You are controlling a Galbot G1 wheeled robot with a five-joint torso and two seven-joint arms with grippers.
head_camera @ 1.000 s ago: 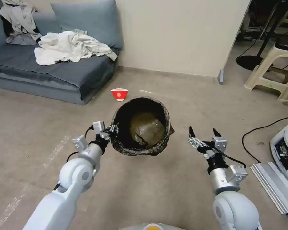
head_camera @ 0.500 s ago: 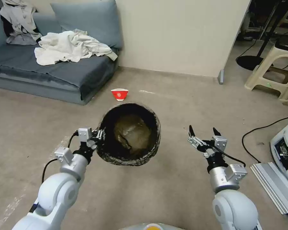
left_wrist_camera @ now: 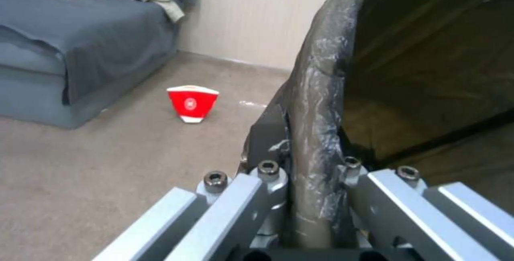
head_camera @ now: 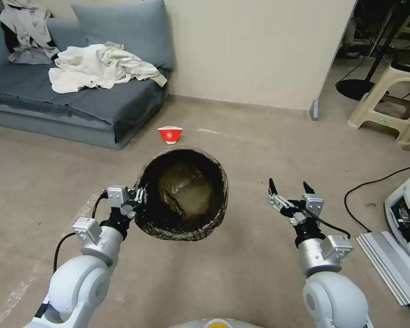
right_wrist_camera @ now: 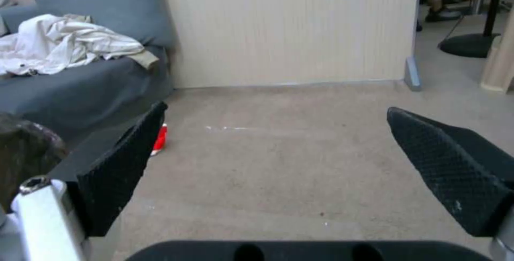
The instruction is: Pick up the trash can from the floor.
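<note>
So the left gripper point(head_camera: 139, 198) has its fingers clamped tight on the rim of the trash can point(head_camera: 183, 193), pinching the black bag point(left_wrist_camera: 316, 104) where it folds over the edge. The can is held up off the floor point(head_camera: 241, 269) and tipped so its mouth faces the head camera; you can see right down into the crinkled liner. From the left wrist you get the rim running straight between the 2 metal fingers point(left_wrist_camera: 235, 200), 1 finger on the outside of the can and 1 on the inside.

The right gripper point(head_camera: 291, 189) hangs out to the right of the can, well apart from it, with its 2 black fingers spread wide and nothing between them. In the right wrist view those textured pads point(right_wrist_camera: 444, 168) frame bare carpet.

Behind the can, a red-and-white paper cup point(head_camera: 170, 134) sits on the floor just off the corner of the grey sofa point(head_camera: 100, 107), which has a heap of white cloth point(head_camera: 100, 66) on it. A beige plastic stool point(head_camera: 392, 105) stands at the far right.
</note>
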